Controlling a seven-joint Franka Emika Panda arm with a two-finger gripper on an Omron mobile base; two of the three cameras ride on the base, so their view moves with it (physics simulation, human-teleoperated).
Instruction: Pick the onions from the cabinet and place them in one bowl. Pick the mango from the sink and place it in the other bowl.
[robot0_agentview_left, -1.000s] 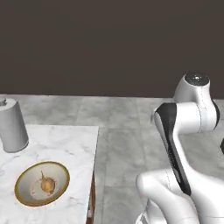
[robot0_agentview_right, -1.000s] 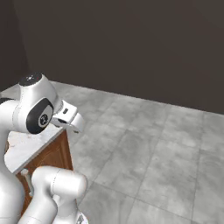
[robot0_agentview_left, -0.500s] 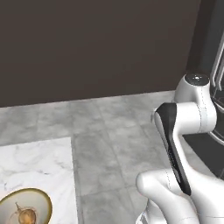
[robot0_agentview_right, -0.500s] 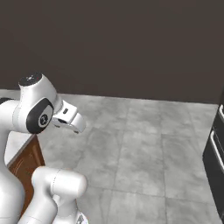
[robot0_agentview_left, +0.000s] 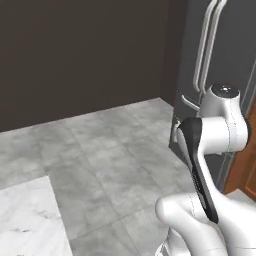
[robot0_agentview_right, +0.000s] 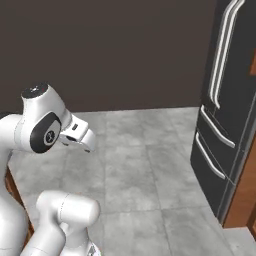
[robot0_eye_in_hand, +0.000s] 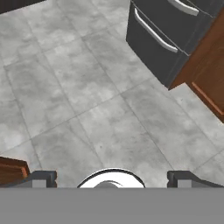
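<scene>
**Hand over bare floor, task things out of sight**

A corner of white marble bench (robot0_agentview_left: 27, 220) lies left of the dark fridge (robot0_agentview_right: 227, 105). The hand (robot0_eye_in_hand: 113, 178) hangs released, fingertips wide apart, over grey floor (robot0_eye_in_hand: 87, 87) beside the fridge. Where the onions, mango and bowls lie from it cannot be told.
</scene>
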